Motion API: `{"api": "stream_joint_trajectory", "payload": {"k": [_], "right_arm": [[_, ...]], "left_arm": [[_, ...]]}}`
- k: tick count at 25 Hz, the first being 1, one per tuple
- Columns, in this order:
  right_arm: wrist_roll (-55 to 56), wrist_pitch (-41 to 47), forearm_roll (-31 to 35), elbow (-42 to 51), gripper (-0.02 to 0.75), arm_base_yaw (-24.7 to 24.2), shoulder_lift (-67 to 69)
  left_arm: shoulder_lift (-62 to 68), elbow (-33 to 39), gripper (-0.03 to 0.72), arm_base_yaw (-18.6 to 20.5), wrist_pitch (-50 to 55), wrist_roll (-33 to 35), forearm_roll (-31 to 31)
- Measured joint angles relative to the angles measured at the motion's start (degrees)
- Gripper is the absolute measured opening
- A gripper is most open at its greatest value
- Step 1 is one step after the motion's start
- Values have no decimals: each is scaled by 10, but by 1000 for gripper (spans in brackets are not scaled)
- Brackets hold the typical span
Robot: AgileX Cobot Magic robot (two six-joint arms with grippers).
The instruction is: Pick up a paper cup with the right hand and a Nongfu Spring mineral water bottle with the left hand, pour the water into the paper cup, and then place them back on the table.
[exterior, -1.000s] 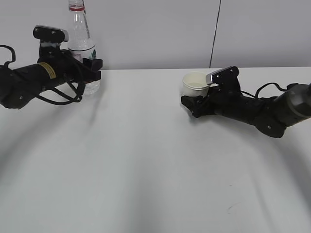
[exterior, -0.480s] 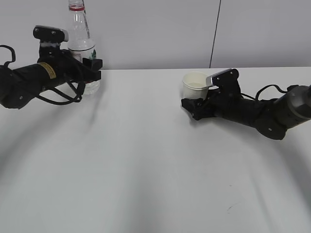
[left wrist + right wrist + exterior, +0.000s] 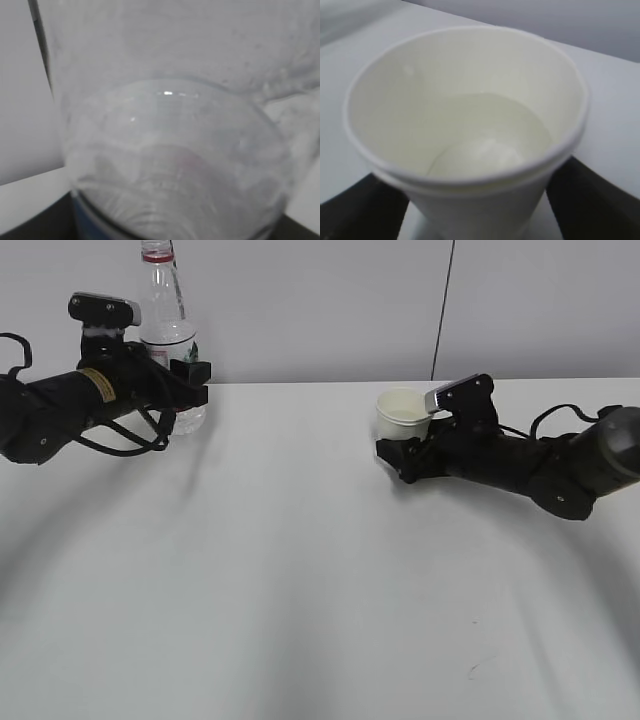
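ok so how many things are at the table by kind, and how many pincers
paper cup: 1
Nongfu Spring mineral water bottle: 1
pincers: 2, the left pincer around the bottle, the right pincer at the cup
total: 4

Paper cup (image 3: pixel 402 416) cream-white, rolled rim, stood upright on white desk (image 3: pixel 300 570) right of centre; water (image 3: pixel 490 135) pooled inside. Nongfu Spring mineral water bottle (image 3: pixel 170 335) clear, red neck ring, held upright above desk's far left, well apart from cup.
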Motion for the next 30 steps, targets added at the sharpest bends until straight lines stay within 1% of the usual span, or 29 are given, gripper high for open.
{"api": "stream_joint_trajectory", "payload": {"k": [3, 8, 13, 20, 26, 28, 30], "right_arm": [[-2, -10, 0, 22, 617, -1, -3], [-28, -64, 12, 55, 617, -8, -14], [-39, -74, 34, 87, 617, -23, -23], [-59, -135, 43, 155, 617, -35, -53], [-67, -169, 56, 236, 617, -35, -128], [-67, -162, 60, 259, 613, -35, -172], [-67, -135, 63, 275, 607, -35, -216]], "left_arm": [[0, 0, 392, 0, 0, 0, 0], [0, 0, 392, 0, 0, 0, 0], [0, 0, 392, 0, 0, 0, 0], [0, 0, 392, 0, 0, 0, 0], [0, 0, 392, 0, 0, 0, 0], [0, 0, 392, 0, 0, -1, 0], [0, 0, 392, 0, 0, -8, 0]]}}
